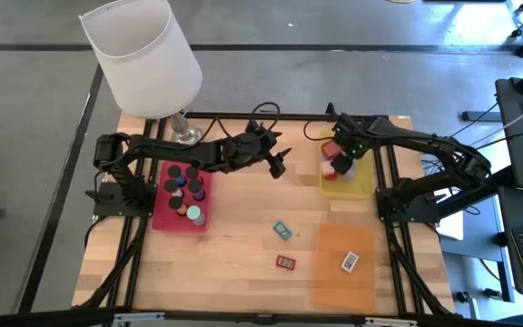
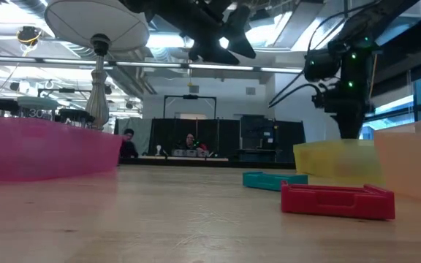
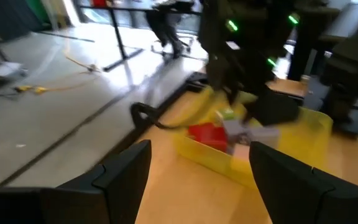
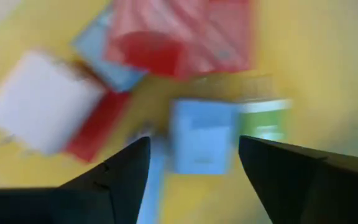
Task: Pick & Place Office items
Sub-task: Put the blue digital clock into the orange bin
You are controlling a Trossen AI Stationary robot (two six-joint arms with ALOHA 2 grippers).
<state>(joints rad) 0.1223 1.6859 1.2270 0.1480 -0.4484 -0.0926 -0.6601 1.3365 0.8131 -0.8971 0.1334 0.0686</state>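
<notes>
Office items lie in three places: round pieces [image 1: 185, 186] in the pink tray [image 1: 163, 216], small blocks [image 4: 201, 135] in the yellow tray [image 1: 360, 181], flat rectangles [image 1: 286, 262] on the bench [image 1: 243, 245]. Only the right wrist view shows a blue block between the right gripper [image 4: 193, 163]'s spread fingers. The left gripper [image 1: 273, 160] hangs raised, fingers apart.

Scattered office items [image 1: 284, 262] on table [image 1: 243, 272]

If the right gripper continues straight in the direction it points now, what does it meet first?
Probably the light blue block lying between the open fingers of the right gripper, among the pieces in the yellow tray. How far away it is cannot be judged.
</notes>
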